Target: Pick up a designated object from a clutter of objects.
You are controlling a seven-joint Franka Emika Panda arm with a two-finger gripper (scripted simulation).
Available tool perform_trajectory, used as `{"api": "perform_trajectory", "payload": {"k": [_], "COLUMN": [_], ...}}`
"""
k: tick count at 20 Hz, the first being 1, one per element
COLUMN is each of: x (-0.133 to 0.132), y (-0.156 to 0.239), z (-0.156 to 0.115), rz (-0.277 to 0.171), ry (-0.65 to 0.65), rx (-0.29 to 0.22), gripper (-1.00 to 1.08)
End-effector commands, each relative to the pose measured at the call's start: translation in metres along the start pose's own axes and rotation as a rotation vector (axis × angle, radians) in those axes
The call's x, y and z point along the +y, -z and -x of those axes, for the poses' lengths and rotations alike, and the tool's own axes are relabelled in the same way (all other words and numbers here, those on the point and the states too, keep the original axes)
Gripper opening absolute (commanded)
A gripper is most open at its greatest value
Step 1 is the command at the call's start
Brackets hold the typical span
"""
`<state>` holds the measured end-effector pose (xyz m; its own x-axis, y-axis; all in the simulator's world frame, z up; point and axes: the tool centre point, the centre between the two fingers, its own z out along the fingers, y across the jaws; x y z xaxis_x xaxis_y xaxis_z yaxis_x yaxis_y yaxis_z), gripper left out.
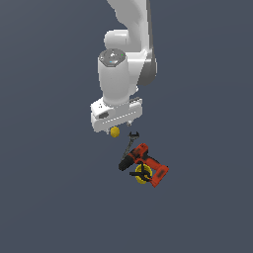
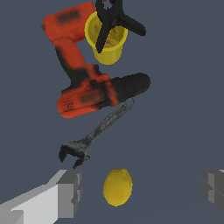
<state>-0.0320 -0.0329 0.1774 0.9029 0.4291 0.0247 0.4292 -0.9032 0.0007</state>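
The designated object, a small yellow lemon-like ball [image 1: 114, 132] [image 2: 117, 187], lies just off the clutter of objects. My gripper [image 1: 119, 126] [image 2: 141, 190] hangs right over it and is open. In the wrist view the ball sits between the two grey fingers [image 2: 70, 192], closer to that one and touching neither. The clutter holds a red-and-black drill [image 1: 144, 163] [image 2: 85, 78], a yellow disc-like cup [image 1: 140, 179] [image 2: 105, 46] with a black clamp [image 1: 143, 172] [image 2: 114, 19] on it, and a thin dark wrench [image 1: 132, 139] [image 2: 94, 136].
The wrench head lies closest to the ball, a short way from the gripper's finger. The drill, cup and clamp lie beyond it, toward the exterior view's right. The floor [image 1: 49, 197] is plain dark grey.
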Motion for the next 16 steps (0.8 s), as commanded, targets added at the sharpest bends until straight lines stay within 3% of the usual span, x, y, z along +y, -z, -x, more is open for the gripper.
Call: {"api": "perform_trajectory", "payload": {"k": [1, 16], "x": [0.000, -0.006], "y": [-0.017, -0.087], "z": [0.013, 0.082], "rz": [0.000, -0.004], "ry": [0.053, 0.301], "rx": [-0.003, -0.021], "gripper": [1.00, 1.00]}}
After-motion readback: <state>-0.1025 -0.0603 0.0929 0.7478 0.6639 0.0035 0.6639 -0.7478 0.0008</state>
